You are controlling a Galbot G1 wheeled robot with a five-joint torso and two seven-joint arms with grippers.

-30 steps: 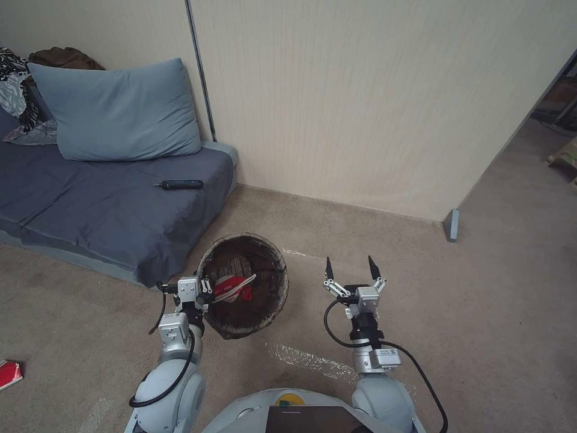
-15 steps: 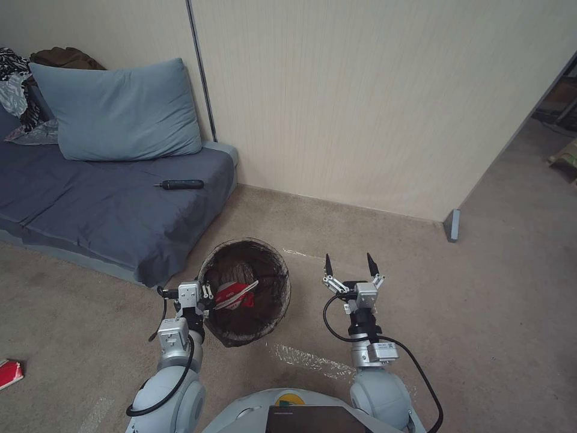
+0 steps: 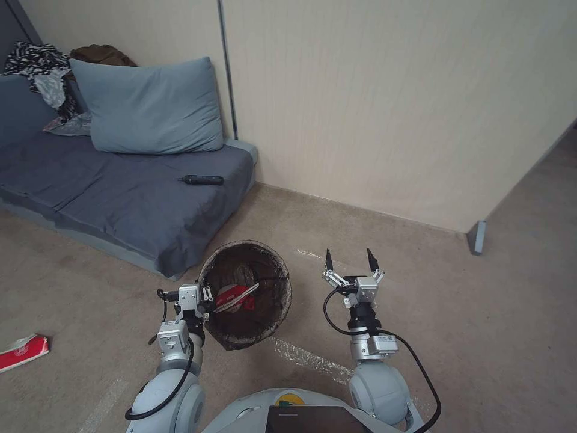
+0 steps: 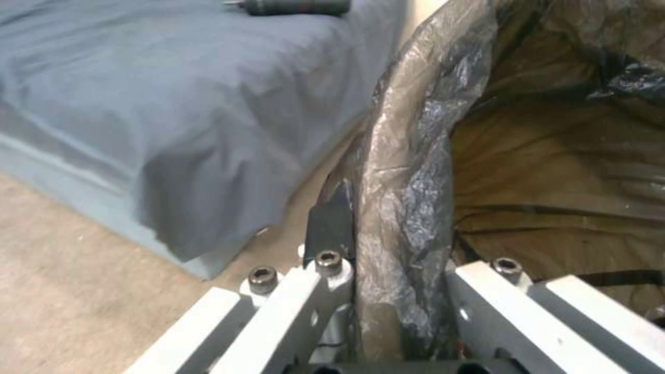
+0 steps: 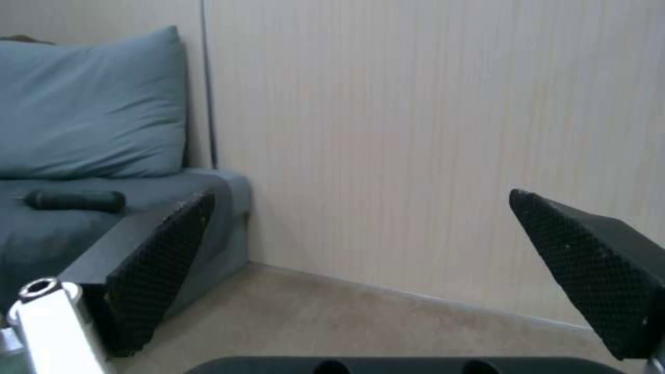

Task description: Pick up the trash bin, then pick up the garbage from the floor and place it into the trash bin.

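**Bin held at rim by L tool, R tool free**

Small round trash bin [image 3: 245, 294] w/ dark brown-black bag liner folded over rim, held up in front of robot, between both arms, just off corner of grey-blue sofa mattress [image 3: 129, 204]. Left tool [image 3: 207, 299] clenched on bin rim at its left side; in left wrist view one finger [image 4: 331, 221] outside liner, other hidden inside, crinkled bag plastic [image 4: 409, 197] pinched between. Inside bin: red-white crumpled wrapper [image 3: 234, 297] resting against left wall, near held edge; more dark folds of liner behind it.

Right tool [image 3: 350, 261] released, black-tipped fingers [image 5: 156, 265] spread wide, nothing between; hovering over beige carpet [image 3: 421, 313] just right of bin, apart from it, pointing toward cream wall [image 3: 372, 102].

Flat red-white packet [image 3: 23, 352] on carpet far left, well apart from bin and both arms.

On mattress: blue-grey pillow [image 3: 147, 108] leaning at wall, small black cylindrical screwdriver-like tool [image 3: 203, 179] lying flat near mattress edge, heap of patterned clothes [image 3: 45, 75] at back left. Strip of clear tape or plastic [image 3: 306, 358] on carpet close to robot base.
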